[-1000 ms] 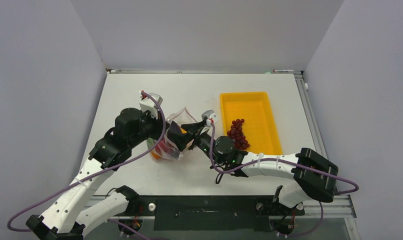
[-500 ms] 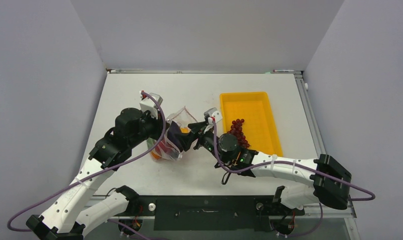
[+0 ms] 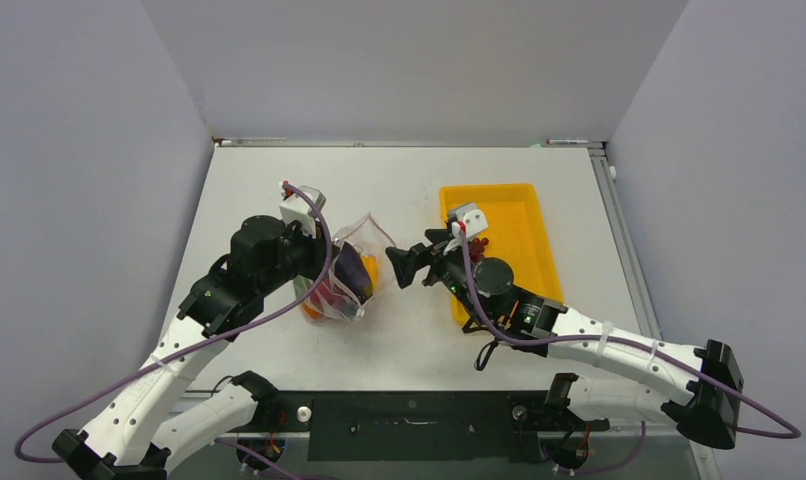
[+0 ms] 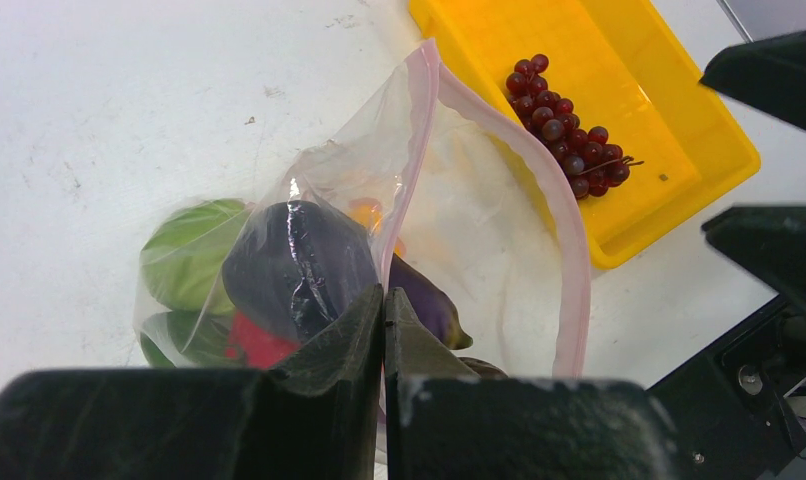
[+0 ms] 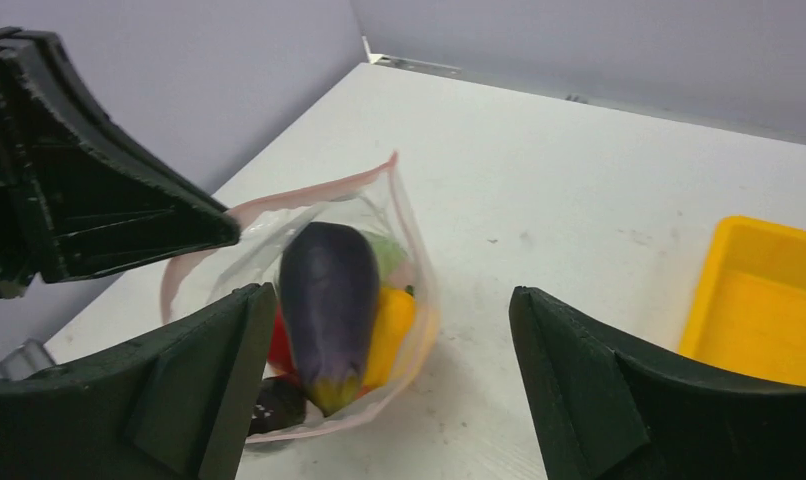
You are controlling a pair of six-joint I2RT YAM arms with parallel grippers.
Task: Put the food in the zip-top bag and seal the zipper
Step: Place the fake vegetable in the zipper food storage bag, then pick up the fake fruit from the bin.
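Since the earlier frame, right gripper (image 3: 407, 266) withdrawn rightward from zip-top bag (image 4: 479, 230), spread and empty. Bag rim pinched by left gripper (image 4: 383, 300), so mouth is held open for grape bunch (image 4: 564, 120).

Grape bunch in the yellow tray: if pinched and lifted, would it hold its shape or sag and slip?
Probably light: the grape bunch is made of small beads. It may sag rather than stay stiff, since the beads lie in a loose, uneven string. The round, glossy beads could slip from a pinch.
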